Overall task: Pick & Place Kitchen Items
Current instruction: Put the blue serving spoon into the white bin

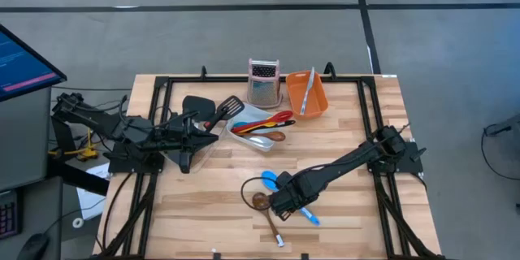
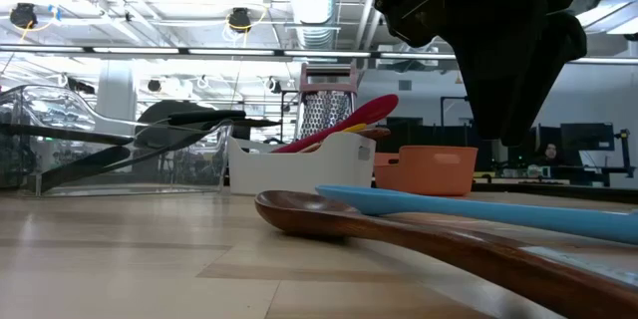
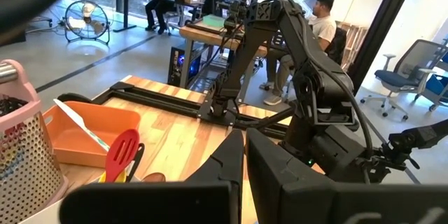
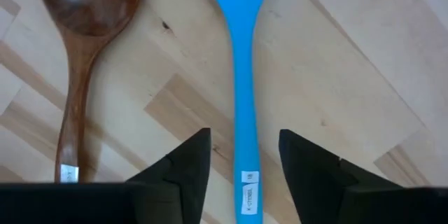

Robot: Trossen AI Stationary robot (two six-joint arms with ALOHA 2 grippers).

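Observation:
A blue spoon [image 4: 241, 77] and a wooden spoon [image 4: 73, 56] lie flat side by side on the table near its front; both show in the high view, blue [image 1: 286, 195] and wooden [image 1: 264, 209]. My right gripper [image 4: 243, 157] hangs open just above them, one finger on either side of the blue handle, not touching it. Red, yellow and wood-handled tools [image 1: 264, 123] lie in a white tub [image 1: 244, 136]. Black spatulas and a slotted turner [image 1: 213, 108] rest on a clear tub [image 2: 120, 150]. My left gripper [image 1: 207, 136] waits shut high above that tub.
A steel grater with a pink top [image 1: 263, 81] and an orange tub [image 1: 307, 96] holding a pale utensil stand at the far edge. A black frame [image 1: 162, 89] runs round the table. Bare wood lies between the tubs and the spoons. People sit at desks beyond the table.

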